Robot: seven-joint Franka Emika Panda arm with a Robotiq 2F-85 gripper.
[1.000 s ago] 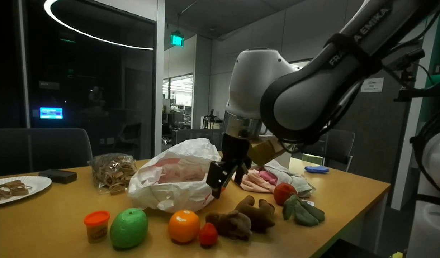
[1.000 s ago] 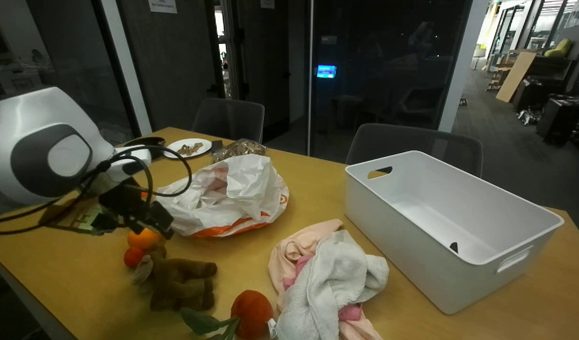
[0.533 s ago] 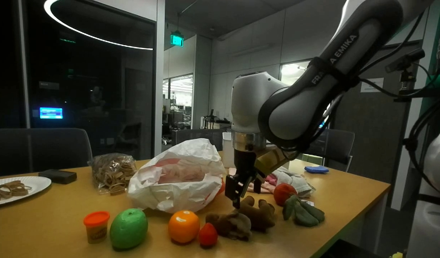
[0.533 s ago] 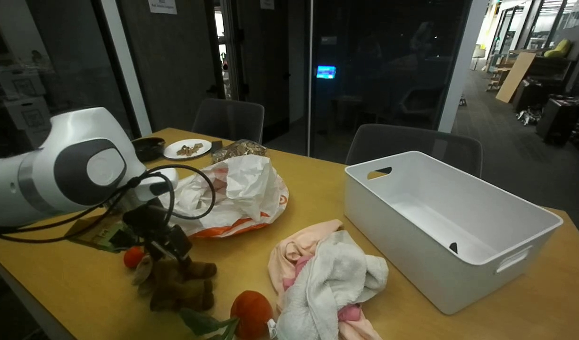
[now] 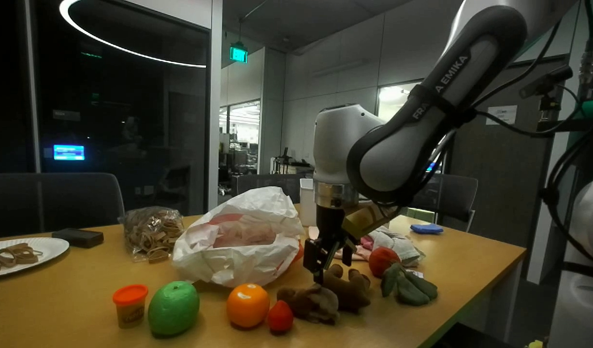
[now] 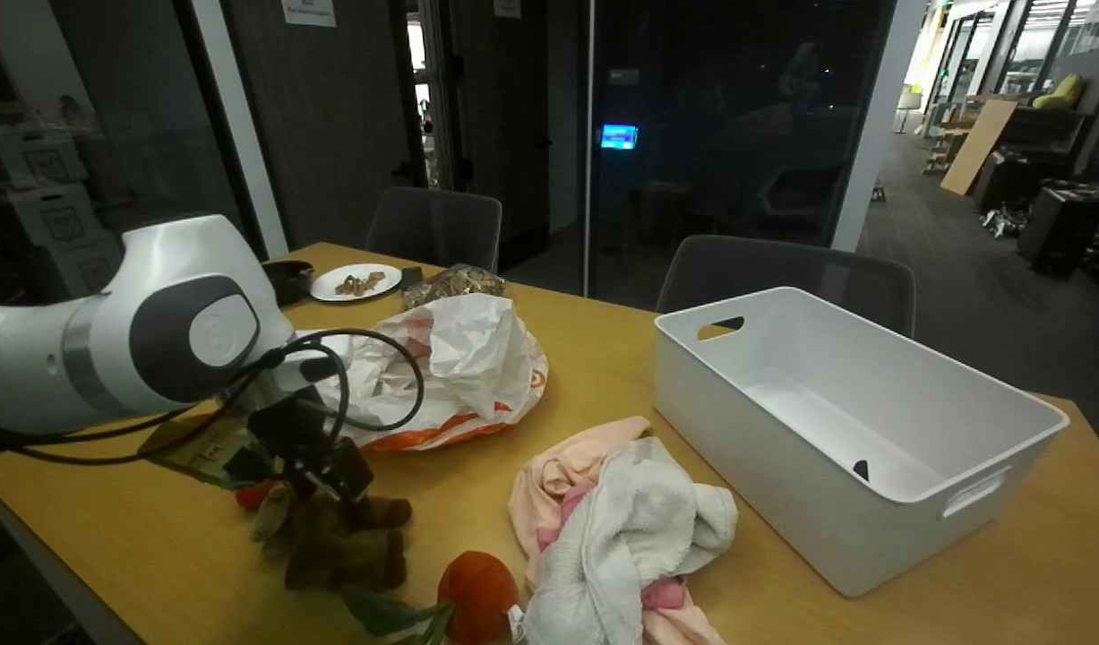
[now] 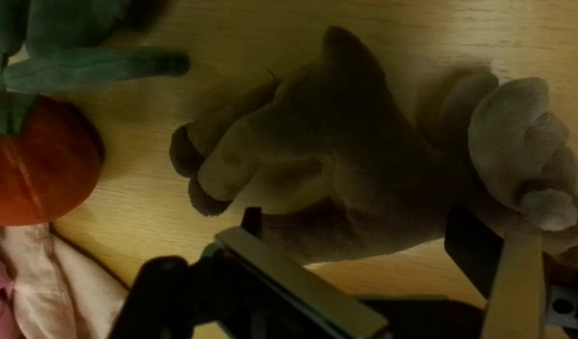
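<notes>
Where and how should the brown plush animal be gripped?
Likely best around the torso, from above: the brown plush animal lies on its side, legs stretched sideways, leaving its body uncovered beneath the open gripper.

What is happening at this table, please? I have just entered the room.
A robot arm holds its open gripper low over a brown plush animal that lies on the table. The animal is not gripped; whether the gripper touches it, I cannot tell. Near it lie a small red fruit, an orange and a red plush with green leaves. A white bag and, farther off, a white bin are also on the table.
</notes>
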